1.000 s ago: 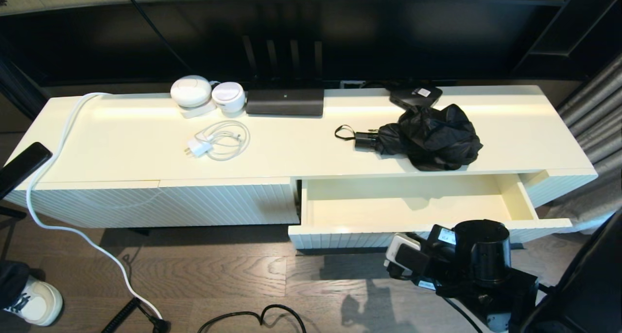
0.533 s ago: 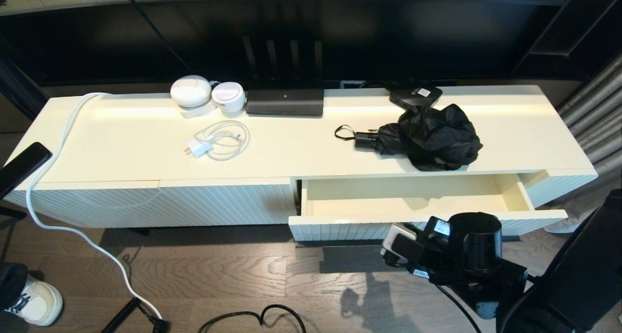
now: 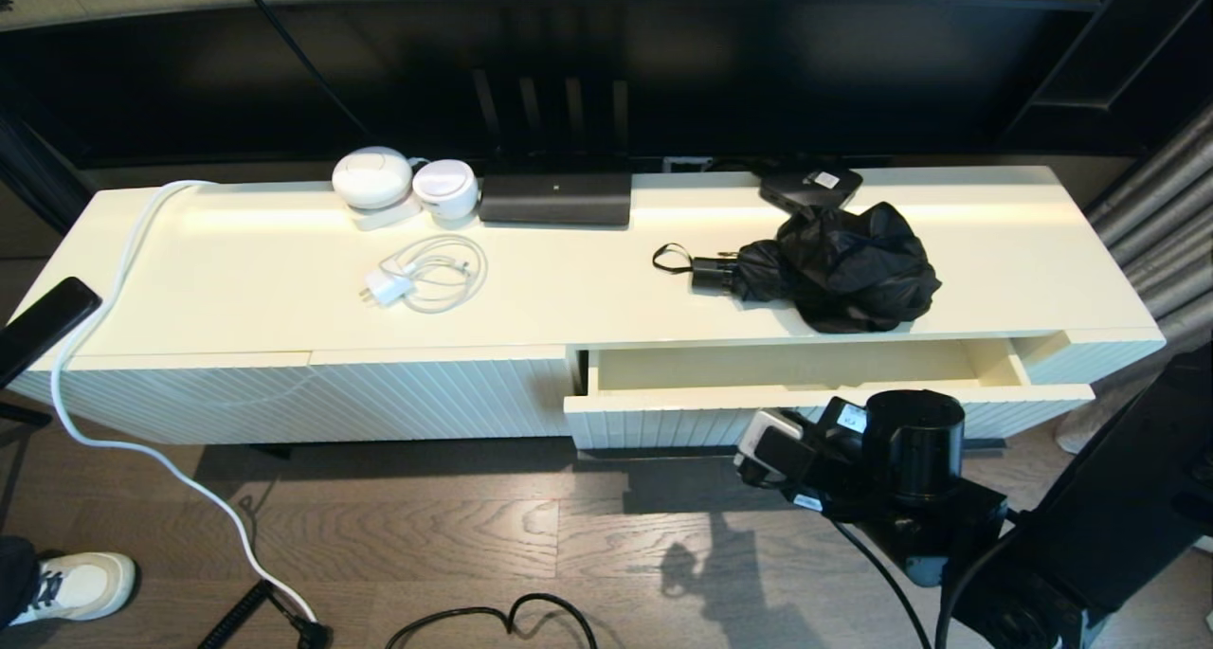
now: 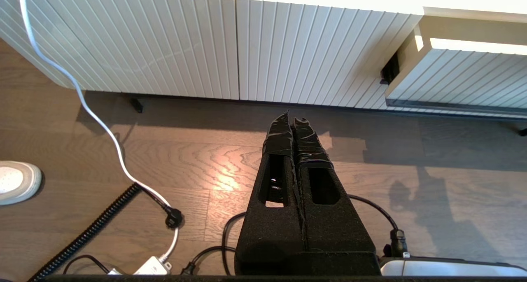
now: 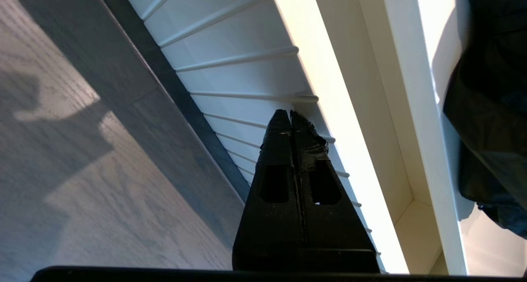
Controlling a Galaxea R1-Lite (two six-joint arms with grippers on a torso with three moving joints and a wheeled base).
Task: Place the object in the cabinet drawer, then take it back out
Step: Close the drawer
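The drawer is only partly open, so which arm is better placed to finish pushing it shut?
The right. Its shut tool is against the drawer's ribbed front, below the umbrella. The left tool hangs shut over the floor, in front of the handleless panel and apart from the drawer.

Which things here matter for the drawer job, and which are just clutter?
Job:
- umbrella, on the cabinet top
- drawer, partly open
- right end effector, shut, against the drawer front

Clutter:
- white charger
- flat black box
- white round devices
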